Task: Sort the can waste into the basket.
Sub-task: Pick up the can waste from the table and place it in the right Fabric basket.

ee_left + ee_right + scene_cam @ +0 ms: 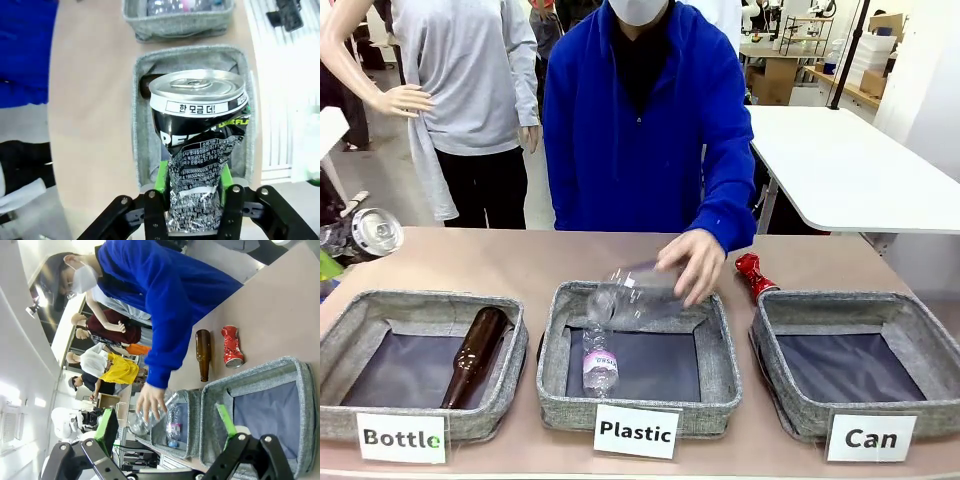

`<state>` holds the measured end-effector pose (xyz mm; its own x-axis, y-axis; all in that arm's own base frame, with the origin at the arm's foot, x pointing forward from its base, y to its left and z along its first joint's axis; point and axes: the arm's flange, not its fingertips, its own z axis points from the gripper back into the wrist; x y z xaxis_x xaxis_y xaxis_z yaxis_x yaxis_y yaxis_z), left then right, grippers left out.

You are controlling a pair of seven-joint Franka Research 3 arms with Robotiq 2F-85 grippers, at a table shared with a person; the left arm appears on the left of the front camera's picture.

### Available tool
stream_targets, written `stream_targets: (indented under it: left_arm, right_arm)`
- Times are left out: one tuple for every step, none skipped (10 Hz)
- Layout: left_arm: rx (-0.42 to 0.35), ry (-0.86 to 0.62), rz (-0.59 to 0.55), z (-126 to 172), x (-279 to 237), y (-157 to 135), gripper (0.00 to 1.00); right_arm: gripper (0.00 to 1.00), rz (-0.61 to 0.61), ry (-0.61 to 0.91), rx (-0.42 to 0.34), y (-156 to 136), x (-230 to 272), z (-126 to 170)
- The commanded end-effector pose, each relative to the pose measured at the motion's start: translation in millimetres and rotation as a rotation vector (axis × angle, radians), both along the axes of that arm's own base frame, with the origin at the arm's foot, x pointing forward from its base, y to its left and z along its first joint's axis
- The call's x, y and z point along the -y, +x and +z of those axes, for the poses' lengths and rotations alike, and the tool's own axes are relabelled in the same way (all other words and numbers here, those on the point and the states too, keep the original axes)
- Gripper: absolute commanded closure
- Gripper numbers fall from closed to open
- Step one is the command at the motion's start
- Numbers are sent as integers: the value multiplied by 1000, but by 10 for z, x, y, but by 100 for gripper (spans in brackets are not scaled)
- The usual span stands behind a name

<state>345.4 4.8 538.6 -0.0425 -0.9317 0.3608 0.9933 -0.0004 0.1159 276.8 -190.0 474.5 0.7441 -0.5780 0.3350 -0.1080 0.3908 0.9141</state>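
The tan table (470, 262) bears three grey baskets (560, 400) and a red can (754, 274).

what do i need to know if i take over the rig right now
Left tool: shut on the silver can, held over the Bottle basket.
Right tool: open, empty, facing the Can basket.
Red can: on the table behind the Can basket.
Person's hand: holding a plastic bottle over the Plastic basket.
Done: nothing; Can basket has no cans.
Left: both cans.

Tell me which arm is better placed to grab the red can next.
Probably right. The right gripper, open, faces the Can basket, red can just beyond; the left gripper is shut on the silver can.
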Motion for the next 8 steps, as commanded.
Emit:
stream_targets:
  left_arm:
    - [-40, -3, 22, 13, -13, 346, 100]
    - [0, 0, 0, 0, 0, 0, 56]
    - [-80, -190, -116, -269, 284, 123, 56]
    - [-114, -187, -101, -433, 768, 234, 56]
    - [-118, -174, -141, -430, 1142, 322, 56]
    - [-141, -176, -126, -413, 1316, 452, 56]
    - [-131, -171, -47, -428, 1273, 466, 56]
    - [-107, -188, 57, -415, 1162, 416, 56]
  right_arm:
    - [0, -1, 4, 41, 31, 8, 0]
    - [0, -1, 4, 41, 31, 8, 0]
    - [0, -1, 4, 41, 31, 8, 0]
    - [0, -1, 4, 41, 31, 8, 0]
    - [0, -1, 4, 41, 31, 8, 0]
    - [0, -1, 4, 41, 31, 8, 0]
    - [0, -1, 4, 41, 31, 8, 0]
    - [0, -1, 4, 41, 31, 8, 0]
